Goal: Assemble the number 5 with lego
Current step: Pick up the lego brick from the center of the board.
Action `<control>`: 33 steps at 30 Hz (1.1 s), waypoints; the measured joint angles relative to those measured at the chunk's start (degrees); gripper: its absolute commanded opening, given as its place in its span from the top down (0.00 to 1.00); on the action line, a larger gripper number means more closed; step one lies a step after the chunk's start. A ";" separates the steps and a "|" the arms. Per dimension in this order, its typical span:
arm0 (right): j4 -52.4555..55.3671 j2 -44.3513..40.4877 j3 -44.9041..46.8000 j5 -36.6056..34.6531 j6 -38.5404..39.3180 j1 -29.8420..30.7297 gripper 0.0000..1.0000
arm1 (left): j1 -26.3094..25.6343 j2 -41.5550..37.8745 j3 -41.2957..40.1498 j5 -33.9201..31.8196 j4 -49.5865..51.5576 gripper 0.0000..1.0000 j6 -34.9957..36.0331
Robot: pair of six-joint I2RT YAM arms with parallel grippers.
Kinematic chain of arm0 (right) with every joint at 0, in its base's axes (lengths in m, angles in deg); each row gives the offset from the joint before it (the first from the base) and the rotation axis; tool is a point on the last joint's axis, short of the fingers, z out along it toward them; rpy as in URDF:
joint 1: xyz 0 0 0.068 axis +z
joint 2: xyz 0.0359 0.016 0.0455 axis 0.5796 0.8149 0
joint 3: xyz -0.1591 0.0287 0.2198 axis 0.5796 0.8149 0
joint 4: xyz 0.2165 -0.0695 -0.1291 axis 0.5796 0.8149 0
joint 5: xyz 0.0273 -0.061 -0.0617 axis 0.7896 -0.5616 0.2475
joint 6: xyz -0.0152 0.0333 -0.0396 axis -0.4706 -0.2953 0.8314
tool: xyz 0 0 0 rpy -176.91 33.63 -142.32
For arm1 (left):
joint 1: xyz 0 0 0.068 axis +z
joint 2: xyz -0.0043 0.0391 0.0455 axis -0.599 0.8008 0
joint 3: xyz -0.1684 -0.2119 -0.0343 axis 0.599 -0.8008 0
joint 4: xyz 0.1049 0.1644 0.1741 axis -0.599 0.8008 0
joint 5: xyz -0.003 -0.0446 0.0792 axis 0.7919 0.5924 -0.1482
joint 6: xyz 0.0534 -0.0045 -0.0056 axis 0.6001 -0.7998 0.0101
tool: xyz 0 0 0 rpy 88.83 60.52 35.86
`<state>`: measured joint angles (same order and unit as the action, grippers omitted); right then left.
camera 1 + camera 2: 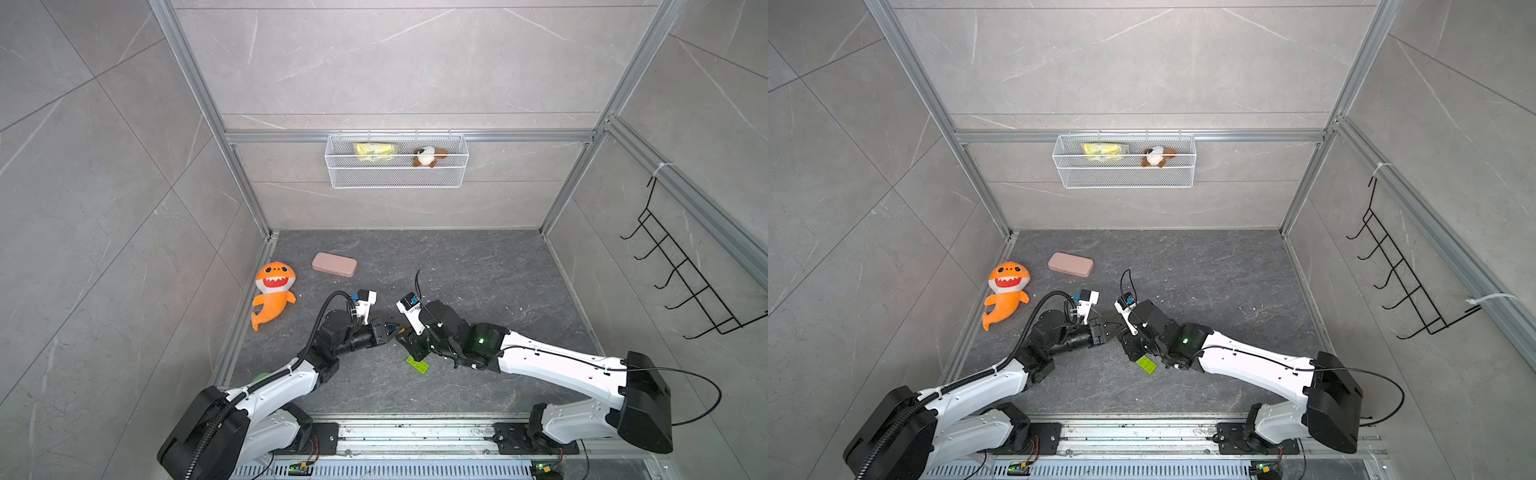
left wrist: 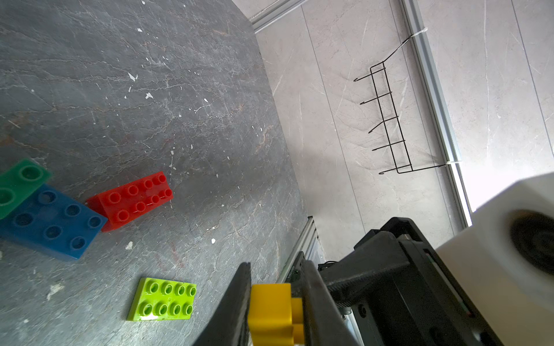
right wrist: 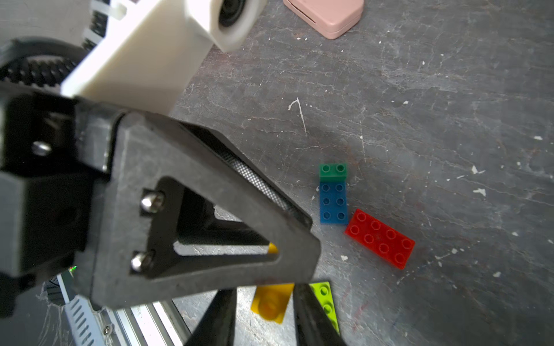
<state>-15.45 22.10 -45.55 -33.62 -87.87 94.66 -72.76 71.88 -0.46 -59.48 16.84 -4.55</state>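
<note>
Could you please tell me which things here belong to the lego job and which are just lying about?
For the job: yellow brick, lime green brick, red brick, blue brick, dark green brick.

Lying about: pink case, orange shark plush, wire basket, yellow packet, small plush toy, hook rack.

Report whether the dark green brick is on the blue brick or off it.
On: the dark green brick sits atop one end of the blue brick, covering that end's studs. Whether fully pressed down, cannot tell.
</note>
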 measured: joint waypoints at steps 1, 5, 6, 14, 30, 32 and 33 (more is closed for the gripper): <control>0.07 0.04 -0.11 -0.20 0.00 0.00 0.72 | 0.00 0.00 0.00 0.02 0.00 0.79 0.00; 0.70 0.55 -0.76 -1.42 -0.07 -0.02 0.79 | 0.02 -0.11 0.00 -0.35 0.04 0.79 0.02; 1.01 0.79 -1.05 -1.81 -0.22 -0.02 0.80 | 0.07 -0.11 0.00 -0.61 0.04 0.79 0.02; 2.56 1.86 -2.75 -3.10 -0.20 0.00 0.85 | 0.28 -0.46 0.00 -1.42 0.24 0.75 0.02; 5.01 0.35 -0.42 -6.05 -2.89 -0.15 0.87 | 0.20 -3.06 0.09 -2.82 6.47 0.25 2.25; 6.01 -1.60 1.81 -6.45 -4.24 -0.46 0.87 | -0.13 -2.99 0.15 -4.00 9.14 0.29 2.99; 6.47 -2.49 2.80 -6.56 -4.83 -0.57 0.87 | -0.31 -2.86 0.15 -4.48 10.03 0.31 3.26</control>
<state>-8.98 19.61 -42.75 -40.17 -92.70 94.10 -73.07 69.02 -0.31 -63.96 26.87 -1.30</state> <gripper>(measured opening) 0.173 0.719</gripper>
